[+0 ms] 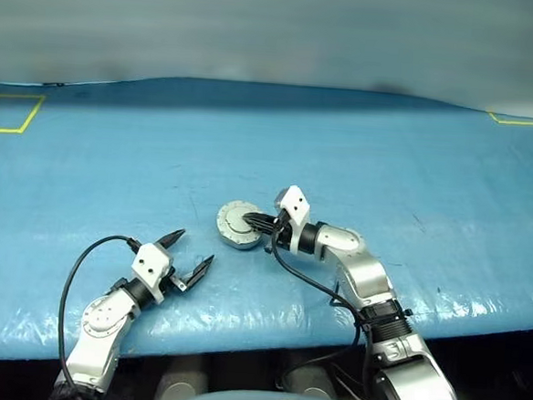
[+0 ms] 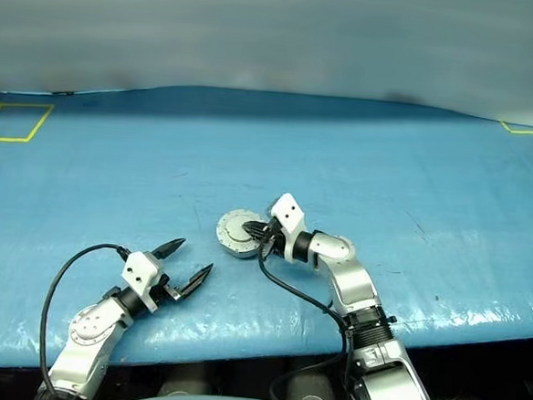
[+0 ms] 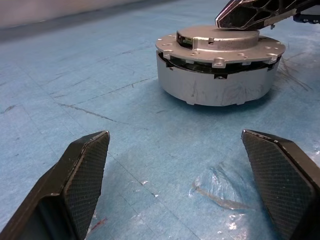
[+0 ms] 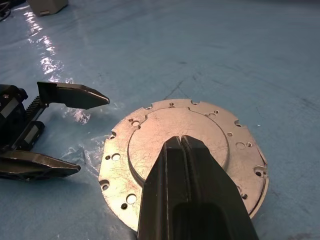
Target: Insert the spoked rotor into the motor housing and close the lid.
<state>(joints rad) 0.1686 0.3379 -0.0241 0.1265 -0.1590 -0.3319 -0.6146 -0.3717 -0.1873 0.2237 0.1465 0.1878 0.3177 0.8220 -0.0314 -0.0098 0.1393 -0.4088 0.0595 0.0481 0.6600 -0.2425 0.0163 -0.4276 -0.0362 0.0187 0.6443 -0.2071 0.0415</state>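
Note:
The motor housing (image 1: 239,227) is a round silver drum standing on the blue table a little in front of me. The lid (image 4: 150,130), a flat silver disc with a raised centre and small holes round its rim, lies on top of the housing (image 3: 215,90), with a thin dark gap under its edge. My right gripper (image 4: 181,141) is shut, its fingertips resting on the raised centre of the lid (image 3: 220,42). My left gripper (image 1: 192,250) is open and holds nothing, low over the table to the front left of the housing. The spoked rotor is hidden.
The blue table (image 1: 388,163) stretches wide on all sides, with its front edge just behind my arms. Yellow tape marks lie at the far left (image 1: 7,113) and far right (image 1: 524,119) corners. A black cable (image 1: 73,278) loops from my left wrist.

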